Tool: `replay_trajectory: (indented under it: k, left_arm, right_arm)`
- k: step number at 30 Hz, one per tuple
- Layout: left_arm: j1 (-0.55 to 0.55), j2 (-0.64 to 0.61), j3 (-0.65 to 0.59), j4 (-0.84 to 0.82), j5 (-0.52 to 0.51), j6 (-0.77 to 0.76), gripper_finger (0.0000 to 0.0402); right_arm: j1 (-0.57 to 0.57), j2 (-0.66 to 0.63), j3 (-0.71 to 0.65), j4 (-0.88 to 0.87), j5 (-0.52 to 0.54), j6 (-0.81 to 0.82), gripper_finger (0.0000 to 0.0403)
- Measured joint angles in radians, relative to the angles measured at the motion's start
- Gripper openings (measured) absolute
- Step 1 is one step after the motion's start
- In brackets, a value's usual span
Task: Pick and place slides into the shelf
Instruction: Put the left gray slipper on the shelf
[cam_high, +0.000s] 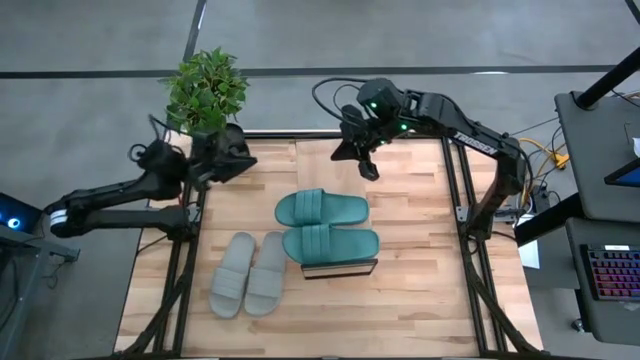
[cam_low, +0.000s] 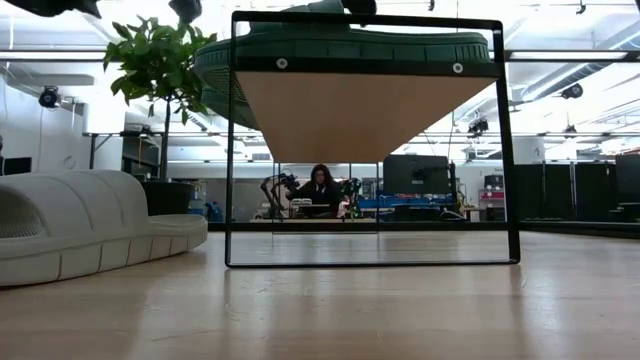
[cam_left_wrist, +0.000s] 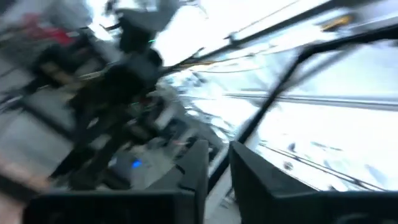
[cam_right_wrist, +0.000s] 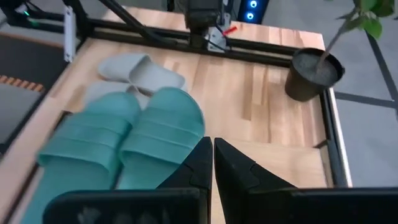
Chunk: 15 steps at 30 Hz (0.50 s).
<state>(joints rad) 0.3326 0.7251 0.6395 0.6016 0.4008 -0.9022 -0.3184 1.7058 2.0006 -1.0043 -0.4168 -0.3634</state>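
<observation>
The two teal slides (cam_high: 325, 226) lie side by side on top of the shelf (cam_high: 340, 268), soles down on its plank. In the low view a teal slide (cam_low: 340, 45) sits on the shelf's wooden top (cam_low: 360, 110). The grey slides (cam_high: 248, 272) rest as a pair on the table, left of the shelf and nearer the near edge, and show in the low view (cam_low: 80, 225) and the right wrist view (cam_right_wrist: 134, 71). My right gripper (cam_high: 362, 160) hovers shut beyond the teal slides (cam_right_wrist: 124, 143), toward the far edge. My left gripper (cam_high: 235, 160) is raised by the plant, its fingers close together.
A potted plant (cam_high: 205, 95) stands at the far left corner of the table, and its pot (cam_right_wrist: 314, 74) shows in the right wrist view. Bare tabletop (cam_high: 420, 250) lies right of the shelf. A person sits far off in the room (cam_low: 320, 185). A desk with a keyboard (cam_high: 610, 270) stands to the right.
</observation>
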Motion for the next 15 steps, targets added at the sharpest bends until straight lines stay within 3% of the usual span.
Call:
replay_trajectory:
  k: [6, 9, 15]
  left_arm:
    - [-0.001, 0.054, 0.000, 0.262, 0.040, -0.006, 0.0133]
    - [-0.001, 0.082, 0.000, 0.357, 0.040, -0.038, 0.0168]
    - [-0.001, 0.129, 0.001, 0.428, 0.041, -0.052, 0.0199]
  right_arm:
    - [0.060, -0.061, 0.000, 0.002, 0.002, 0.054, 0.0008]
    - [0.095, -0.085, -0.002, 0.006, 0.058, 0.086, 0.0008]
    - [0.153, -0.122, -0.005, 0.009, 0.164, 0.152, 0.0008]
